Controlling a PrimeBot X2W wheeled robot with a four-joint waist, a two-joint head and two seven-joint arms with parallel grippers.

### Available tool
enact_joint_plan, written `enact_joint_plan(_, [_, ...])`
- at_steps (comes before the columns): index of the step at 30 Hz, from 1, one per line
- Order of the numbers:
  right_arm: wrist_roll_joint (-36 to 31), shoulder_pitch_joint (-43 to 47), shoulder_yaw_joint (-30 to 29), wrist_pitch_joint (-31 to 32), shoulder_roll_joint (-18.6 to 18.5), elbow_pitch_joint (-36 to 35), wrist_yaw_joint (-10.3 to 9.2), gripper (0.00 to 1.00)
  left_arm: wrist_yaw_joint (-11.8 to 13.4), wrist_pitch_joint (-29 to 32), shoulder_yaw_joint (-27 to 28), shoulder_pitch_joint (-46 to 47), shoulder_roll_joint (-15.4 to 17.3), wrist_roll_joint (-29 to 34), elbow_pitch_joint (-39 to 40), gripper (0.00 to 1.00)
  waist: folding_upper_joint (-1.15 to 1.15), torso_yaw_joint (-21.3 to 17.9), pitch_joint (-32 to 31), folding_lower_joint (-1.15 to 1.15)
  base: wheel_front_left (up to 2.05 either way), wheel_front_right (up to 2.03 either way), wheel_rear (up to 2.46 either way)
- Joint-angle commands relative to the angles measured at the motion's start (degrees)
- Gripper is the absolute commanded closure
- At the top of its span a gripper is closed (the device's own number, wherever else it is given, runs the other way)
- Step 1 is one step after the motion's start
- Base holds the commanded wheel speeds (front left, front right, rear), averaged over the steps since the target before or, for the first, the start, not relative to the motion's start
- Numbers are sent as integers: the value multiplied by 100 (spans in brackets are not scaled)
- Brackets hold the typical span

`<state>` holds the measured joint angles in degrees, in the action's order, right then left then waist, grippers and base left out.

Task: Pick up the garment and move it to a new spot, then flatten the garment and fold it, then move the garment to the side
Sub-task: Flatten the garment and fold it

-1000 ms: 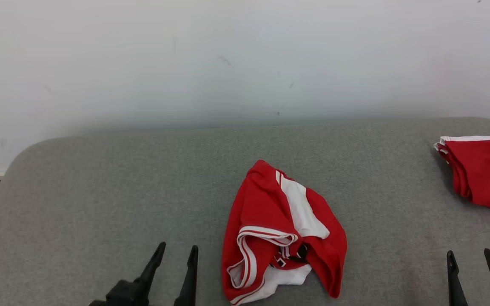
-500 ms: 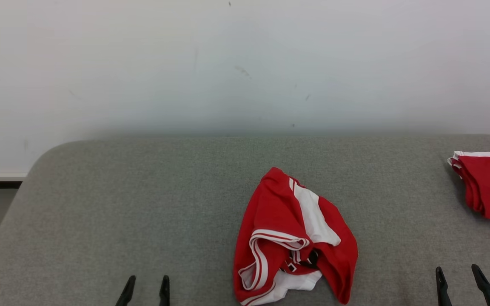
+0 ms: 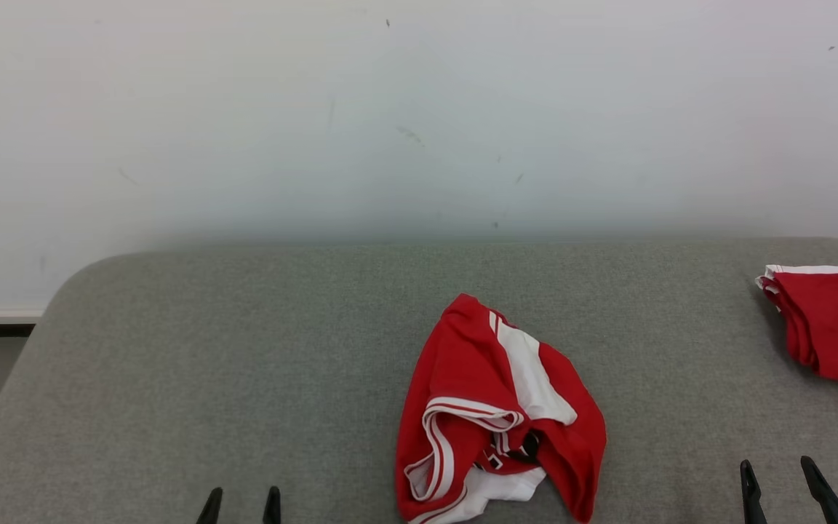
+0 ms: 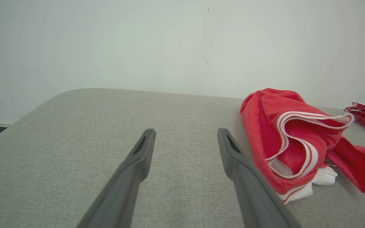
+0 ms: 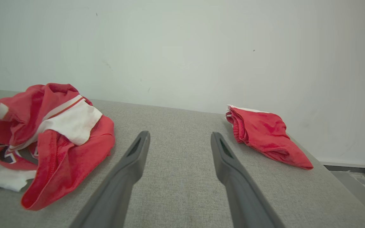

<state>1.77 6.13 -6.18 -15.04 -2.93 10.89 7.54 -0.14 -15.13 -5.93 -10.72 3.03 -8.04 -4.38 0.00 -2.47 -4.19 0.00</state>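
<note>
Garment: red-and-white, crumpled, lying mid-pad between both grippers. Probably handling light, soft and limp; the striped hem is offering the best pinch. Left gripper, right gripper: jaws standing apart, holding nothing.

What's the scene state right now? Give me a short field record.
surface: grey pad, white wall behind
garment: red and white, crumpled, centre-front of pad, not held
second item: folded red cloth at pad's right edge
left end effector: open, empty, left of garment, apart from it
right end effector: open, empty, between garment and cloth
task stage: pick-up not yet done
</note>
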Motion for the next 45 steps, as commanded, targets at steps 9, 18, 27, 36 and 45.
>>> enact_joint_plan(9, [46,-14,35,-16,-1,28,-12,0,-54,1,27,-38,-3,39,-13,0,0,40,29,0,0,0,0])
enact_joint_plan(18, [56,-15,38,-16,-1,50,-12,0,5,1,-24,-22,-4,-32,-13,0,0,33,38,0,0,0,0])
enact_joint_plan(27, [63,-27,54,-16,-1,48,-12,0,7,1,-32,2,-4,-26,4,0,0,27,51,0,0,0,0])
enact_joint_plan(36, [58,-50,84,-16,-1,-18,-12,0,-49,1,-149,13,-5,-117,-39,0,0,43,83,0,0,0,0])
enact_joint_plan(45, [34,-123,137,-16,-2,-17,-12,0,-550,1,-939,214,-3,-360,-663,0,0,-81,143,0,0,0,0])
